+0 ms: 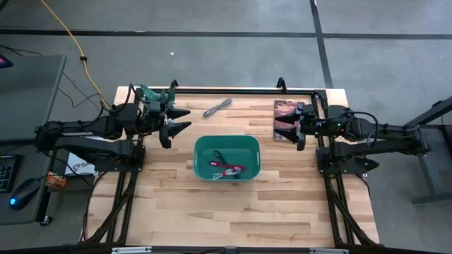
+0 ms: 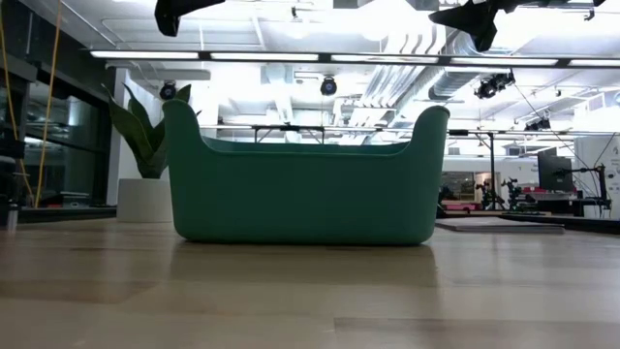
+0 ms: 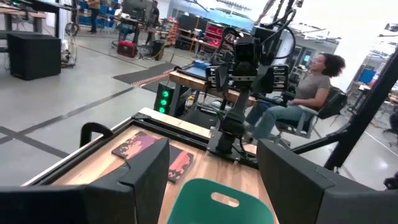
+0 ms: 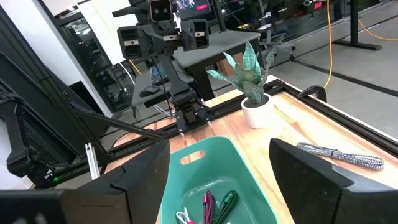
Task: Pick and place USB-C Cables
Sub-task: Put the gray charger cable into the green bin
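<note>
Teal bin [image 1: 227, 157]; no legible writing

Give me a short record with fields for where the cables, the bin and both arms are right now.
bin: teal plastic bin, table centre
cables in bin: dark green bundled cable, magenta-red bundled cable, white bundled cable
cable outside: grey braided bundled cable on the light wooden table, beyond the bin
left gripper: jaws open, empty, left of the bin
right gripper: jaws open, empty, right of the bin
</note>
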{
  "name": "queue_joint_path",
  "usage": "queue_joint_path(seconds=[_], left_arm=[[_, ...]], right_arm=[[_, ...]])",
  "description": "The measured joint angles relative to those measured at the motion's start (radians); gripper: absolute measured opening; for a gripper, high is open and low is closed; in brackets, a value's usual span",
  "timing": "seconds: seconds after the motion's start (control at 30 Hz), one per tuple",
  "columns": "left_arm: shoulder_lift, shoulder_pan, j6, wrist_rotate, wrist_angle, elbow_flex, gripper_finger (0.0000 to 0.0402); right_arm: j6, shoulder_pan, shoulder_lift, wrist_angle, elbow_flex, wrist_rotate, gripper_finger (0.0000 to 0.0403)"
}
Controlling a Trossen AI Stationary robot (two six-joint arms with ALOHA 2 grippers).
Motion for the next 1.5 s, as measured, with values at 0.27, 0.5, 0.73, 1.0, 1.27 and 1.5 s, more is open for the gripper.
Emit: queue_joint_path(seconds=[0.27, 0.5, 0.73, 1.0, 1.27, 1.5], left_arm=[[0.134, 0.024, -0.123, -0.124, -0.054, 0.092, 0.0221], [0.477, 0.155, -0.158, -0.12, -0.458, 0.426, 0.0221], [0.825, 0.293, -0.156, -0.038, -0.776, 0.647, 0.0221], [1.066, 0.391, -0.157, 0.032, -0.788, 0.666, 0.0221], [1.207, 0.438, -0.128, 0.025, -0.752, 0.666, 0.0221], [1.26, 0.46, -0.107, 0.007, -0.683, 0.666, 0.0221]], right_arm=[[0.0, 0.0, 0.0, 0.0, 0.0, 0.0, 0.0265], [0.0, 0.0, 0.0, 0.0, 0.0, 0.0, 0.0265], [0.027, 0.0, 0.0, 0.0, 0.0, 0.0, 0.0265], [0.03, 0.0, 0.0, 0.0, 0.0, 0.0, 0.0265], [0.056, 0.0, 0.0, 0.0, 0.0, 0.0, 0.0265], [0.092, 0.0, 0.0, -0.001, 0.0, 0.0, 0.0265]])
